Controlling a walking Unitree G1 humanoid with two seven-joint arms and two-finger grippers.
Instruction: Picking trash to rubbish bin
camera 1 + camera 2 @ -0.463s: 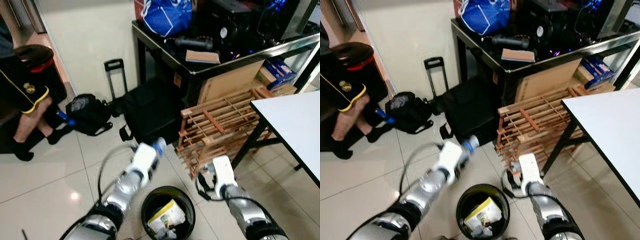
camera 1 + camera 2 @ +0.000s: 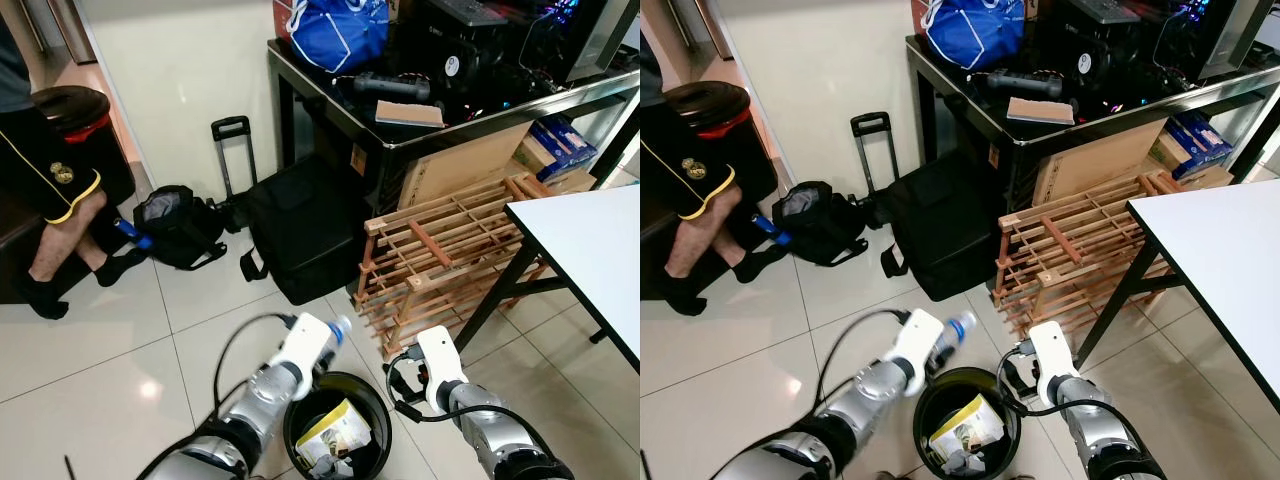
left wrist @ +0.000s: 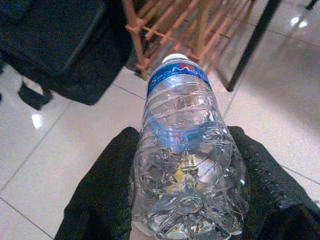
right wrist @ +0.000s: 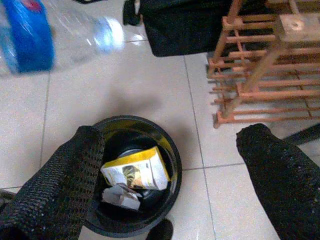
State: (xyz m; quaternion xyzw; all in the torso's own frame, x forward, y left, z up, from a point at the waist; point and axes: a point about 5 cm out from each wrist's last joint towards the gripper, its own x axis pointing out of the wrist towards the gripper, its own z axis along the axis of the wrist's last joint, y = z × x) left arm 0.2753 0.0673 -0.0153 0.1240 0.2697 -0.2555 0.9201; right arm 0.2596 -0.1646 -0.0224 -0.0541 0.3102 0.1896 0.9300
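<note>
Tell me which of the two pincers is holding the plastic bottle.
The left pincer: its black fingers clamp the clear plastic bottle with the blue label, near the black rubbish bin. The right pincer is open, with nothing between its fingers.

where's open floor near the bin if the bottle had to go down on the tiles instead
Bare tiles lie left of the black bin, between it and the person's feet, in front of the black backpack and suitcase. It is crowded to the right: the wooden rack and white table's leg close in. The left hand holds the bottle above the bin's rim.
</note>
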